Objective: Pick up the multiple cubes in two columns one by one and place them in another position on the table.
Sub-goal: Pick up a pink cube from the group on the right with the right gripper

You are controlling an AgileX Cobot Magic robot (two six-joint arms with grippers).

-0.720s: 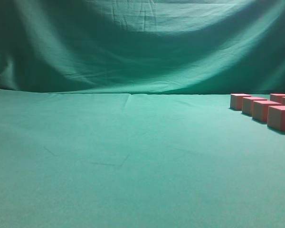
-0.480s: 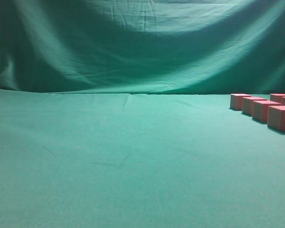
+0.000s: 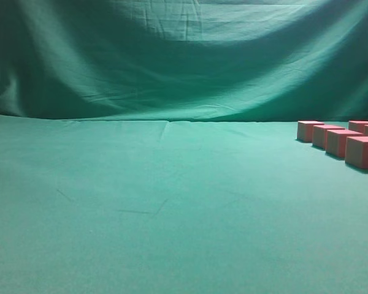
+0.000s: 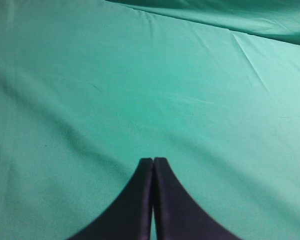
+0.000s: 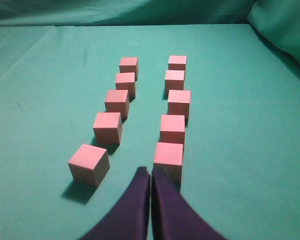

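Observation:
Pinkish-red cubes stand in two columns on the green table [image 5: 35,80] in the right wrist view. The nearest cube of the left column [image 5: 89,164] is turned a little askew. The nearest cube of the right column [image 5: 168,156] sits just beyond my right gripper [image 5: 150,171], which is shut and empty, its tips low between the columns. In the exterior view only several cubes [image 3: 340,142] show, at the right edge, and neither arm appears. My left gripper [image 4: 153,161] is shut and empty over bare table [image 4: 140,75].
A wrinkled green backdrop cloth [image 3: 184,55] hangs behind the table [image 3: 172,202]. A fold of it rises at the far right in the right wrist view [image 5: 285,30]. Left of the cubes lies only creased cloth.

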